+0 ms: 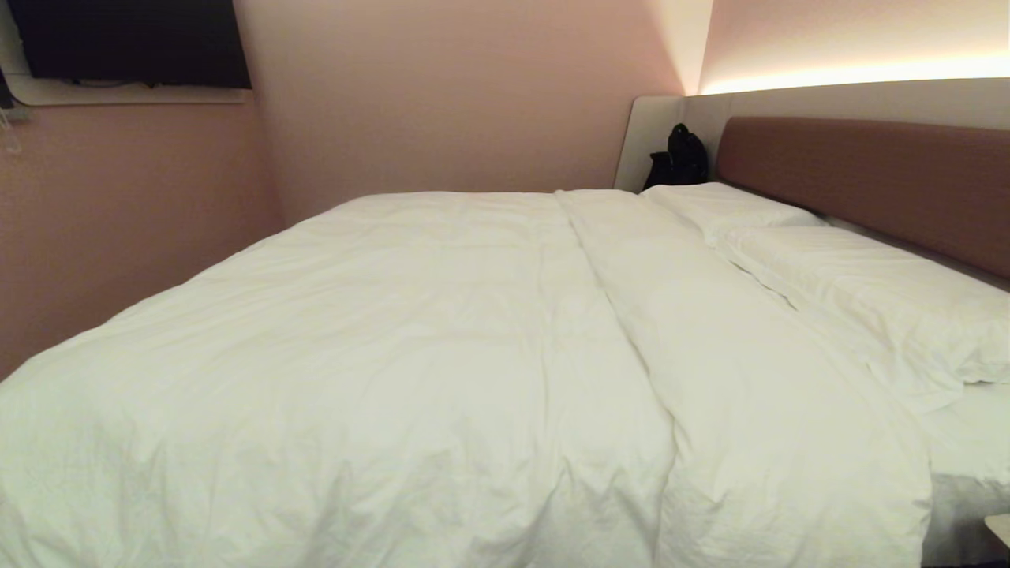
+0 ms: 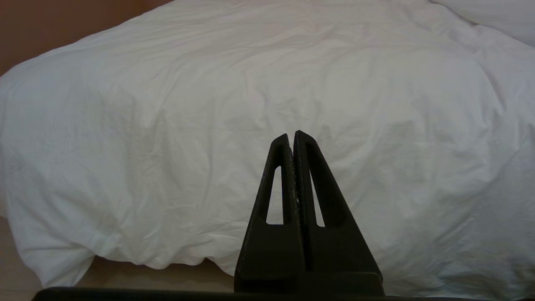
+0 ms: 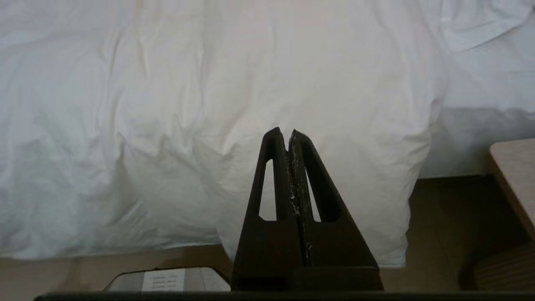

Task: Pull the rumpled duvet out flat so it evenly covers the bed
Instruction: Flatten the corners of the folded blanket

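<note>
Duvet (image 1: 355, 355) lies flat, lengthwise toward headboard (image 1: 868, 181)

The puffy white duvet (image 1: 410, 355) lies spread over the bed (image 1: 860, 177), softly wrinkled, draping over its near edge.

The duvet (image 1: 410, 331) spreads over nearly the whole bed (image 1: 966, 505) and hangs down its near side almost to the floor (image 3: 443, 209), leaving only a narrow strip of bare floor under its hem where a claw could pass. At the head end two pillows (image 1: 860, 284) lie against the brown headboard (image 1: 876, 181), a black bag (image 1: 677, 158) fills the far corner, and the pink wall (image 1: 118, 229) runs close along the bed's left side. To the right of the hanging duvet, a pale desk (image 3: 516, 175) corner juts in near the bed's bare side, narrowing the open floor there; both the left claw (image 2: 292, 136) and the right claw (image 3: 285, 133), fingers pressed together, hang just short of the duvet's drop.
</note>
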